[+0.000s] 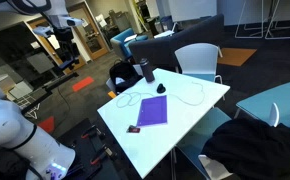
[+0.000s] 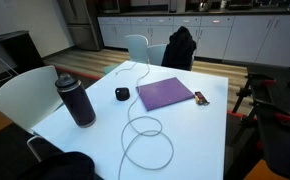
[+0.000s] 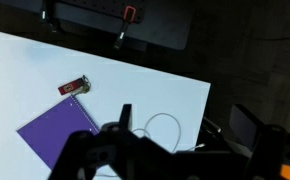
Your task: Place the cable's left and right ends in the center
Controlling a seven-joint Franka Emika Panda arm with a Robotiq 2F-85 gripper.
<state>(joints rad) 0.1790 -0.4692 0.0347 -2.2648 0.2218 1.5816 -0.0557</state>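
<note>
Wrist view: gripper [image 3: 185,128] low in frame, its two dark fingers [image 3: 125,118] apart, nothing between them. One white table [image 3: 25,70]. One white cable [image 2: 145,137] lies on it, curled in two loops at 6 o'clock of one purple notebook [image 2: 165,94], tail running toward 12 o'clock. One dark bottle [image 2: 75,100] at notebook's 9 o'clock. One small black object [image 2: 122,94] between bottle and notebook. One small bunch of keys [image 2: 200,98] at notebook's 3 o'clock.

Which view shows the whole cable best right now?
An exterior view shows most of the cable, one end cut off by the bottom of the frame, loops large in the foreground. In an exterior view from farther off it is a faint line; the wrist view catches only one loop.
</note>
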